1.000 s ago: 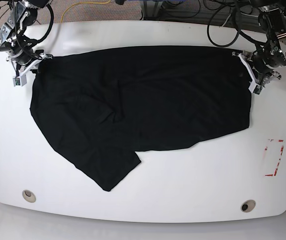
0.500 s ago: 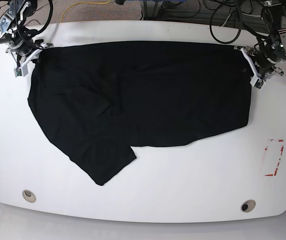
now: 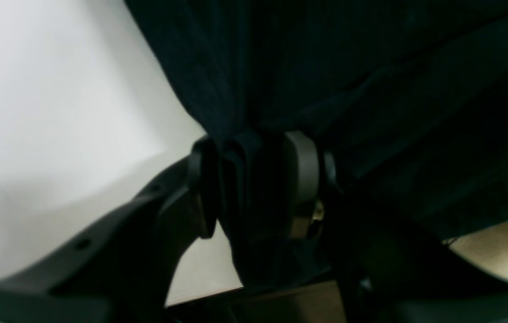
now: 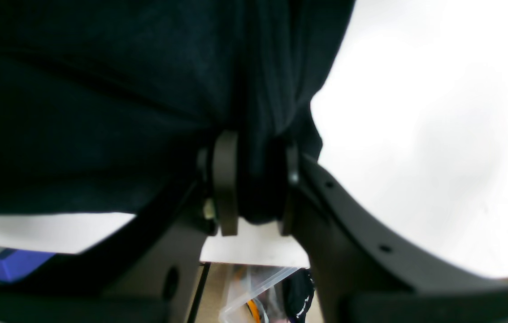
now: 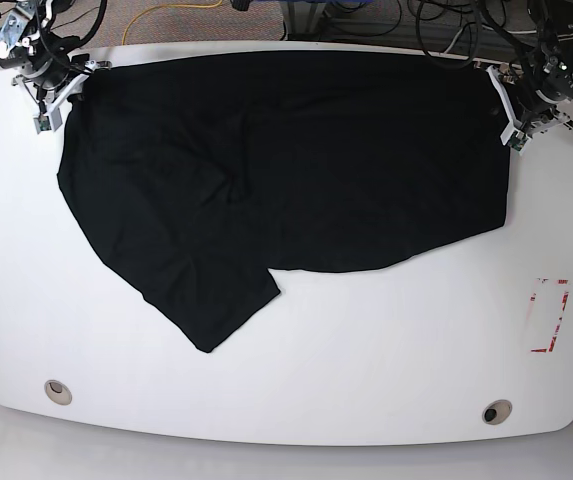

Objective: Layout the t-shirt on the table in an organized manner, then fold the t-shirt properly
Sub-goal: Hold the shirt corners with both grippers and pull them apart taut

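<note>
Between my left claw's (image 3: pixel 254 184) pads sits a bunched fold of the t-shirt (image 3: pixel 370 89), jaws closed down on thick gathered cloth, not fully together. Same at my right claw (image 4: pixel 251 184): pads pinched on a wad of black fabric, hem hanging just past the tips. Both grips are at far corners of the garment, at the back edge of the table (image 5: pixel 366 350).

Handling, my guess: light, soft, limp, no stiffness. It drapes and wrinkles, drags on the glossy top without sliding freely. Not fragile. Pinching at corners or hem edges works best; a single layer could slip, so a gathered fold is the safer hold.

Out from my claws the cloth spreads toward the front of the table, stretched fairly taut between both grips along the back edge. Plain matte black, no print seen. Creases run diagonally near the middle. Nearer my right claw, a sleeve or flap (image 5: pixel 211 320) juts out at an angle, not yet squared. Layout looks partway done.
</note>
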### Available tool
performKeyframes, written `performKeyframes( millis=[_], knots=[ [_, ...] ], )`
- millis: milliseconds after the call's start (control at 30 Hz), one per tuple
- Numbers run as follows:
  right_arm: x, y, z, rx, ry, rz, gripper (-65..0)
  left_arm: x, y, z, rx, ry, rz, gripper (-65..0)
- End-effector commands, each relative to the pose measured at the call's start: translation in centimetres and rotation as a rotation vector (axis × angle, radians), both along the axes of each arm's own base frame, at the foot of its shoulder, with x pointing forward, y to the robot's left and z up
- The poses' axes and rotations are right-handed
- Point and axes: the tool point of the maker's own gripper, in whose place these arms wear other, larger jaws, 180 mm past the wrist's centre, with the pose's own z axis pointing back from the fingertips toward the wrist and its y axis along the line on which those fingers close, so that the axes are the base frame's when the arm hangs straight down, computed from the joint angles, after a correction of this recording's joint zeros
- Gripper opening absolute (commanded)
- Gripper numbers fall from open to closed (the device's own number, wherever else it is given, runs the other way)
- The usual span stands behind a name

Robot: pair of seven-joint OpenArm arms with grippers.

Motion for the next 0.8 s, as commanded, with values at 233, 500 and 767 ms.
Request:
performKeyframes(
  millis=[233,500,767],
  knots=[
    [0.8,-0.3,2.0,-0.056,-0.038,0.033,-33.3,-0.4,1.0,0.2,0.056,0.028,-0.008,-31.4],
    [2.4,-0.1,4.0,-0.09,-0.103,0.062,-5.2,1.4,0.5,2.3,0.074,-0.049,-0.033,-14.7],
    [6.0,0.2,7.0,-0.13,-0.222,0.088,-4.4,4.2,0.1,4.5,0.084,-0.142,-0.049,-14.6]
  ],
)
